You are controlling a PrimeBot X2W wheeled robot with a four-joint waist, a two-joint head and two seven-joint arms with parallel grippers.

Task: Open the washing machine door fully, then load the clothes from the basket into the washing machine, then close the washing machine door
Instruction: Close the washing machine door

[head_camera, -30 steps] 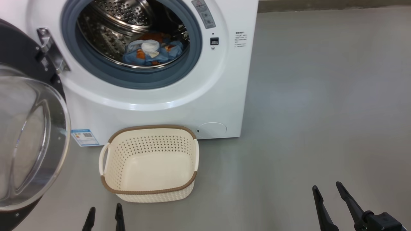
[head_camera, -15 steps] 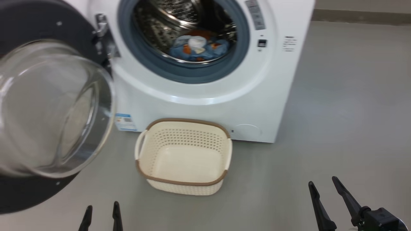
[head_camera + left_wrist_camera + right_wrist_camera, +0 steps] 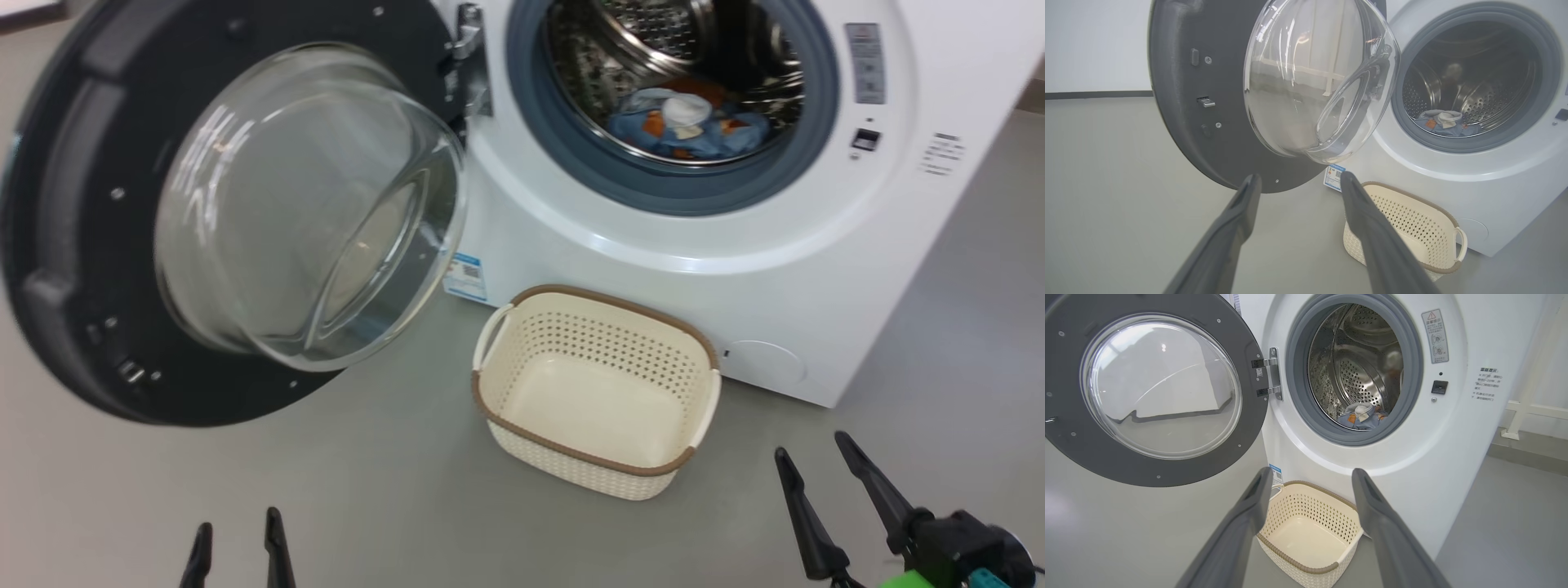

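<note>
Clothes [image 3: 686, 122] sit in the drum [image 3: 653, 37], basket [image 3: 596, 343] empty; your jaws gape, holding nothing, since only the door [image 3: 302, 204] looks left to shut.

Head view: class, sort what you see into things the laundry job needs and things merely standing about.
Job: washing machine door, washing machine, clothes already loaded, empty basket.
Just there: blue label sticker, grey warning label, floor.
</note>
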